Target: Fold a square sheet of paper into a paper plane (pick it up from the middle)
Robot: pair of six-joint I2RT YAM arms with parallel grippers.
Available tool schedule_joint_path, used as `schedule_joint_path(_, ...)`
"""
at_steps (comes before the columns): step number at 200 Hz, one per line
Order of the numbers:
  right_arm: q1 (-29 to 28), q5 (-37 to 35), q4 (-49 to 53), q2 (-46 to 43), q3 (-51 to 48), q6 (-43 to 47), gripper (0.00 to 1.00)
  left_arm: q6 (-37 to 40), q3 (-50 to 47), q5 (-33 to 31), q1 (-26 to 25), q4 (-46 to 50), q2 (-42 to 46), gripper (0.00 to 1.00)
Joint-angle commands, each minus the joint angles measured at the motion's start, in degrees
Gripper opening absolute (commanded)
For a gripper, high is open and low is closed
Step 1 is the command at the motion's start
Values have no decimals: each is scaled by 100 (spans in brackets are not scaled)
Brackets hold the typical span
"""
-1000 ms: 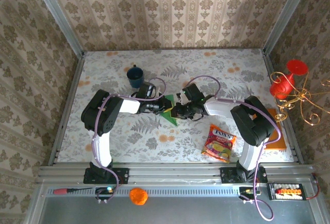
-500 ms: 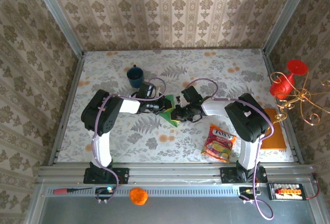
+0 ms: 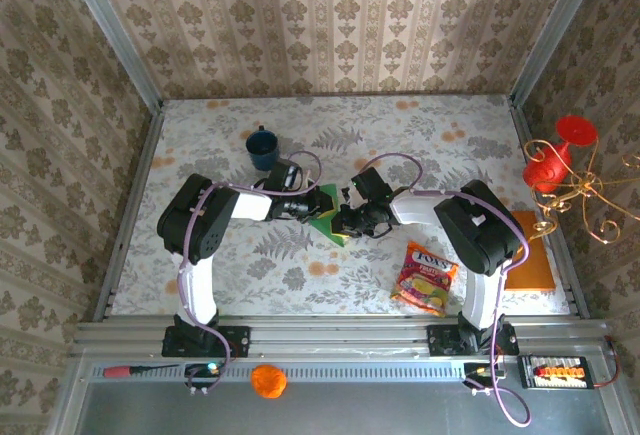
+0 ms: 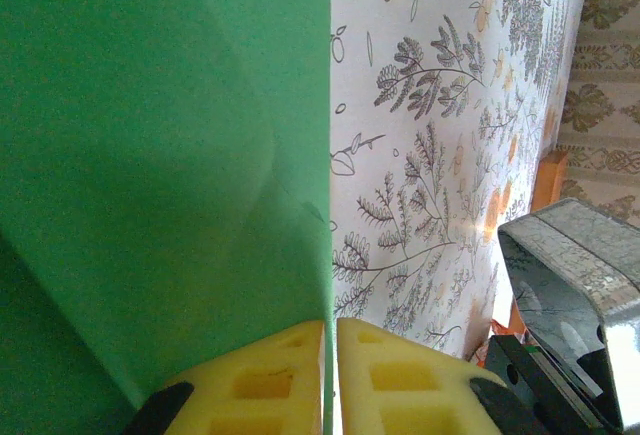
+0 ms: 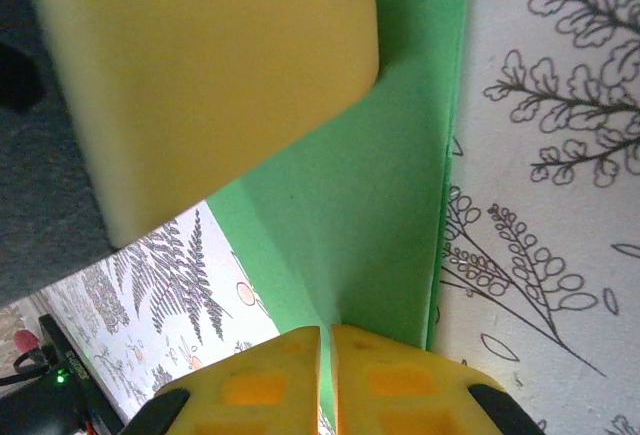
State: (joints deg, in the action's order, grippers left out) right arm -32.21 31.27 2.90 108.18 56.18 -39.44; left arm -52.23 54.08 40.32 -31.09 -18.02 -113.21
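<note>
Left fingers [image 4: 250, 387] pinch green paper [image 4: 150, 155], right fingers [image 5: 400, 387] likewise

the only writing i can read on my table [image 3: 420, 140] is on the snack packet [image 3: 427, 277]: pale letters on its red top spell "fox's", with a smaller word beneath that looks like "fruits", too small to be sure.

I'm seeing damask wallpaper walls [image 3: 330, 25] beyond the right claw [image 3: 345, 220], a leaf-printed table [image 3: 200, 145] beneath it, and a gilt chandelier [image 3: 585, 190] off to its right.
</note>
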Motion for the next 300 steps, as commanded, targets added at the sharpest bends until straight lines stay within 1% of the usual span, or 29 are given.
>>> schedule_joint_path(1,-31,168,143,194,67,-2,13,140,-12,-93,33,455,-192,13)
schedule_joint_path(72,-71,220,614,134,33,128,13,347,61,-307,33,1083,-218,12)
schedule_joint_path(75,-75,222,635,121,20,129,13,352,65,-463,41,1107,-225,12)
schedule_joint_path(84,-75,246,688,86,-16,137,13,362,64,-510,42,1165,-236,12)
schedule_joint_path(167,-135,354,817,-213,-409,40,14,448,123,-625,85,1532,-386,12)
schedule_joint_path(246,-212,356,839,-510,-887,-72,14,452,150,-623,86,1561,-443,12)
schedule_joint_path(300,-212,242,1042,-808,-1075,-20,16,483,163,-586,86,1531,-448,12)
